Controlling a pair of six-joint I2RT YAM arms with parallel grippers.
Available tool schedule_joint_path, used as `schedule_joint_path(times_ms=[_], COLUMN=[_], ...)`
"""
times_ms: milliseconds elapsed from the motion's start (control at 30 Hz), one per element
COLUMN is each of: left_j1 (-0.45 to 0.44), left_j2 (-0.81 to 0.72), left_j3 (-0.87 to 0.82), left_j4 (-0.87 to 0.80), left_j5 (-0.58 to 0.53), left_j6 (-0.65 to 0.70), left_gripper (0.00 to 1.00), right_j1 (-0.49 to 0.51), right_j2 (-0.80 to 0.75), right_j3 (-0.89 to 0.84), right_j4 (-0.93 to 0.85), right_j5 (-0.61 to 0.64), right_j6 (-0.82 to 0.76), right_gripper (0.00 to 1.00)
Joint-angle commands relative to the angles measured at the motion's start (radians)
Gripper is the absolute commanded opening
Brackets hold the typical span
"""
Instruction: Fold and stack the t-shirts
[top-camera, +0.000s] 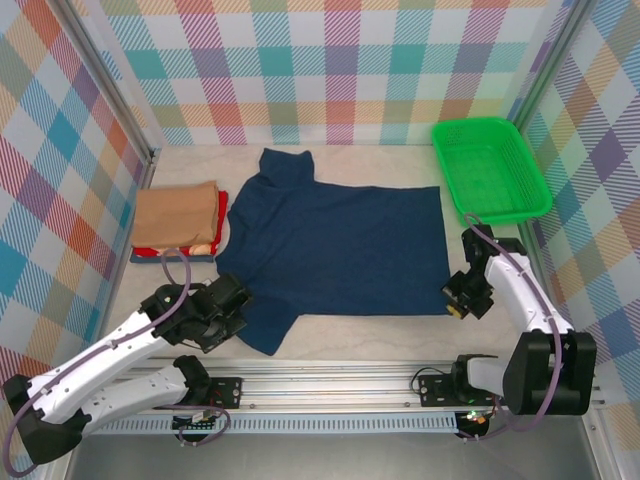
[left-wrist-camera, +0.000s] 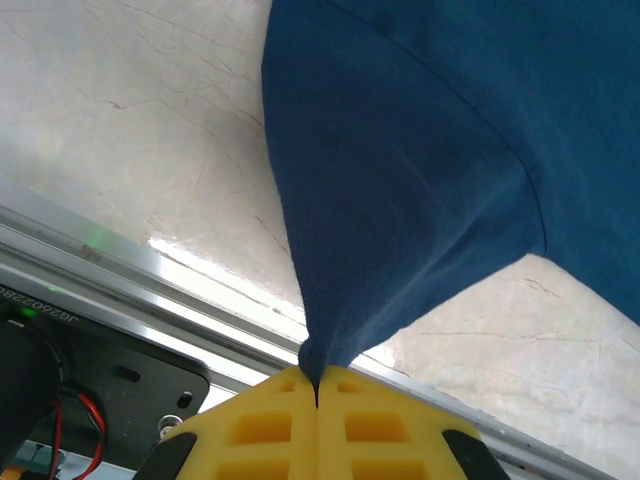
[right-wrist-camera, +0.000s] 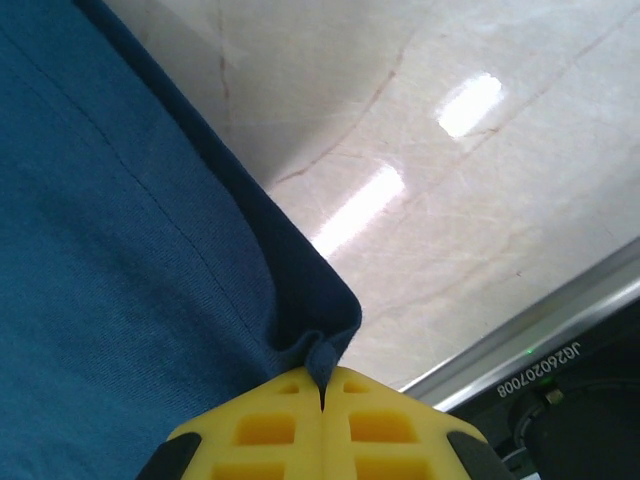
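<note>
while the navy t-shirt (top-camera: 330, 245) lies spread flat on the pale marble-patterned table (top-camera: 380, 335), both grippers are clamped on its near edge. the left gripper (top-camera: 240, 298) is closed tight on the cloth of the near sleeve. in its wrist view the yellow fingers (left-wrist-camera: 260, 425) meet with no gap at the left gripper (left-wrist-camera: 317, 385), and a thin point of navy t-shirt (left-wrist-camera: 400, 200) rises out of the pinch and widens away ahead of it. bare table (left-wrist-camera: 130, 130) lies ahead and to the left of this gripper, and the aluminium rail (left-wrist-camera: 150, 270) runs just behind its fingertips. the right gripper (top-camera: 456, 298) is likewise shut on the shirt, at the near corner of the hem. its wrist view shows the right gripper (right-wrist-camera: 321, 385) with yellow fingers (right-wrist-camera: 390, 430) pressed together on a small folded-over bunch of the hem. the navy t-shirt (right-wrist-camera: 110, 260) stretches ahead and to its left, and table (right-wrist-camera: 450, 200) lies ahead and to its right. beyond the left gripper and off to its left sits a stack of folded shirts: a tan t-shirt (top-camera: 178, 213) on top, a red t-shirt (top-camera: 148, 250) under it and a blue t-shirt (top-camera: 160, 259) showing as an edge at the bottom. the stack is just beside the navy shirt's left end. well ahead of the right gripper, in the far right corner, stands the green plastic basket (top-camera: 520, 165), apart from the shirt.
</note>
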Motion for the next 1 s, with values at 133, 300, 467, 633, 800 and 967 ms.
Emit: schedule_joint_path(times_ms=[133, 300, 467, 633, 800, 967], left_j1=[-0.023, -0.012, 0.080, 0.169, 0.259, 0.328], left_j2=[0.086, 0.154, 0.238, 0.338, 0.405, 0.482], left_j3=[0.099, 0.145, 0.231, 0.325, 0.364, 0.423], left_j4=[-0.027, 0.040, 0.135, 0.166, 0.235, 0.270], left_j5=[-0.077, -0.129, -0.132, -0.115, -0.080, -0.079], left_j6=[0.008, 0.047, 0.157, 0.264, 0.344, 0.409], left_gripper=[0.00, 0.00, 0.00, 0.00, 0.00, 0.00], right_j1=[0.003, 0.003, 0.003, 0.002, 0.003, 0.003], right_j2=[-0.012, 0.053, 0.097, 0.161, 0.240, 0.331], right_j3=[-0.013, 0.023, 0.057, 0.119, 0.183, 0.253], right_j4=[-0.056, -0.019, -0.002, 0.008, 0.038, 0.058], right_j5=[0.050, 0.060, 0.072, 0.067, 0.089, 0.103], right_j6=[0.037, -0.002, -0.008, -0.017, -0.039, -0.052], right_gripper=[0.00, 0.00, 0.00, 0.00, 0.00, 0.00])
